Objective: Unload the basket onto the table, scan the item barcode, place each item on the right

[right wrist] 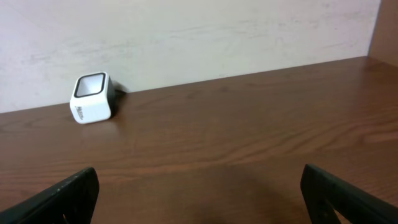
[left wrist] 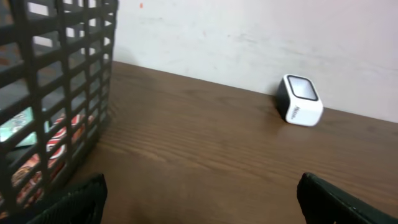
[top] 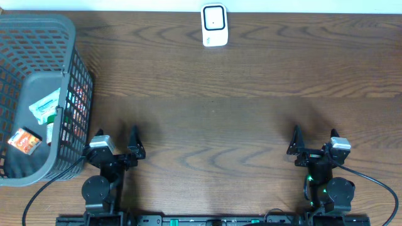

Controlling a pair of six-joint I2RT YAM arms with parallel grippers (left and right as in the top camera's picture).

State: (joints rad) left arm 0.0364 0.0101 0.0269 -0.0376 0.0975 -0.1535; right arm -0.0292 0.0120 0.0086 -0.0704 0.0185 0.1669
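Note:
The white barcode scanner (top: 214, 26) stands at the far middle edge of the table, also seen in the left wrist view (left wrist: 300, 101) and the right wrist view (right wrist: 93, 98). Items lie in the dark mesh basket (top: 74, 50) at the left: a green-and-white packet (top: 45, 107), an orange packet (top: 24, 141) and a red-patterned one (left wrist: 53, 140) behind the mesh. My left gripper (top: 117, 139) (left wrist: 200, 190) is open and empty at the near edge, just right of the basket. My right gripper (top: 314, 141) (right wrist: 199, 180) is open and empty at the near right.
The basket wall (left wrist: 56, 93) rises close on the left of my left gripper. A pale wall runs behind the table's far edge. Brown wood tabletop (top: 213, 119) spreads between the grippers and the scanner.

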